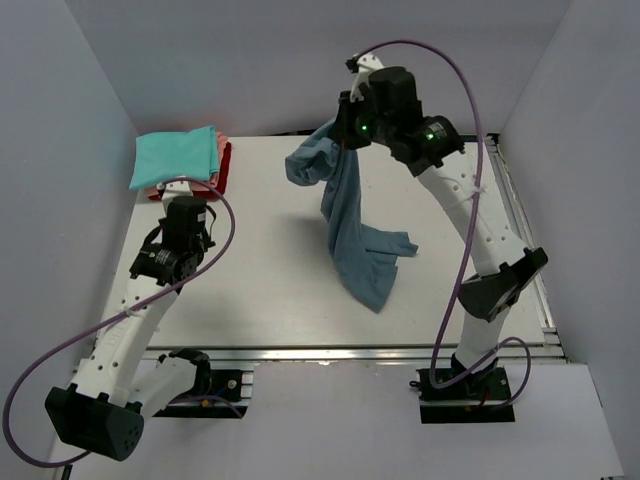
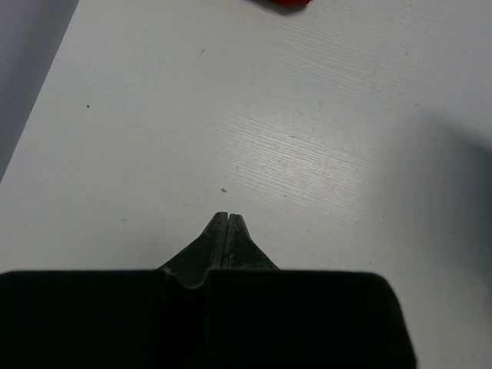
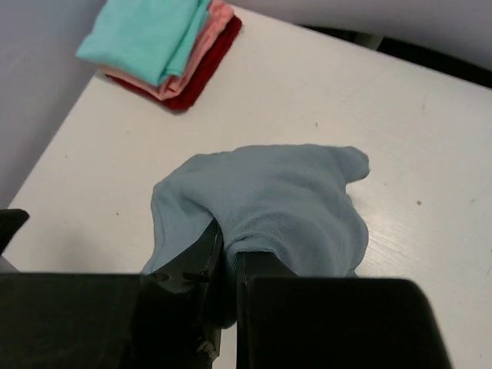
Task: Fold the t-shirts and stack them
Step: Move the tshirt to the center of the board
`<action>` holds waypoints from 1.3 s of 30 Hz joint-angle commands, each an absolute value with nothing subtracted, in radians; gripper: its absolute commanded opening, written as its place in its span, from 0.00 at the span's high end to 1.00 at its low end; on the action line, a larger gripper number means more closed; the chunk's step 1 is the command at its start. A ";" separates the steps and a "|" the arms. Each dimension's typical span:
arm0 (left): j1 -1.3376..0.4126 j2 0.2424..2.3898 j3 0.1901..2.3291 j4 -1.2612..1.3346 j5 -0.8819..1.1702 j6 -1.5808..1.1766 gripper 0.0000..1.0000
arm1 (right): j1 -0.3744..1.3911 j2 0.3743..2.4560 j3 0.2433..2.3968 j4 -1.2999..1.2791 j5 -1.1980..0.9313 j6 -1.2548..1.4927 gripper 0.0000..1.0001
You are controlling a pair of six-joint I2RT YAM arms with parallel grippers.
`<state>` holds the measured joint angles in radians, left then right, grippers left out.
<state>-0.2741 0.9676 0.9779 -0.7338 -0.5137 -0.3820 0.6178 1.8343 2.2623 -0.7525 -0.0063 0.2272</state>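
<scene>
The right gripper (image 3: 228, 246) is raised above the far middle of the white table (image 1: 260, 290), its two fingers clamped on a bunched fold of the slate-blue t-shirt (image 1: 352, 235). In the top view the shirt hangs from that grip in a long twisted drape. A loose lump of cloth bulges out to the left just below the fingers, and the lower part trails toward the near side and lies on the table, with one corner spread out to the right. In the right wrist view the cloth swells out ahead of the fingers in a rounded mass and hides their tips. The left gripper (image 2: 228, 217) is over the left part of the table, near the stack, with its fingers pressed together and nothing between them. Only bare tabletop shows under it. In the far left corner, well apart from the hanging shirt, sits a stack of three folded shirts: the teal t-shirt (image 1: 175, 155) on top, the salmon-pink t-shirt (image 3: 217, 19) under it and the red t-shirt (image 3: 204, 73) at the bottom, their edges stepped out toward the right.
</scene>
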 commanded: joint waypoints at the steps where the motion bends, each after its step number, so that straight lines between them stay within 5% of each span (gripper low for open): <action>1: -0.276 0.956 0.993 -0.752 -0.534 -0.383 1.00 | 0.637 1.845 2.197 -0.672 0.098 0.218 1.00; 4: -0.276 0.946 0.985 -0.752 -0.526 -0.390 0.95 | 0.640 1.816 1.983 -0.597 0.121 0.252 1.00; 8: -0.276 0.943 0.968 -0.739 -0.502 -0.394 0.67 | 0.641 1.844 1.914 -0.612 0.159 0.242 0.18; 9: -0.276 0.943 0.968 -0.738 -0.502 -0.394 0.60 | 0.641 1.841 1.914 -0.612 0.164 0.229 0.11; 11: -0.276 0.946 0.965 -0.736 -0.491 -0.393 0.46 | 0.643 1.832 1.946 -0.614 0.182 0.207 0.11; 16: -0.276 0.946 0.954 -0.727 -0.462 -0.408 0.42 | 0.643 1.786 2.019 -0.676 0.316 0.140 0.11; 23: -0.276 0.975 0.836 -0.571 -0.203 -0.500 0.41 | 0.640 1.539 1.575 -0.575 0.374 0.189 0.11; 30: -0.317 1.050 0.690 -0.325 -0.051 -0.621 0.44 | 0.641 1.419 1.359 -0.491 0.233 0.328 0.11; 39: -0.391 1.129 0.727 -0.264 -0.137 -0.652 0.48 | 0.650 1.609 1.601 -0.477 0.277 0.399 0.11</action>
<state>-0.3897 1.1500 0.6949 -0.3286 -0.1089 -0.6224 0.6445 1.5600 1.4994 -0.5560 0.2577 0.3443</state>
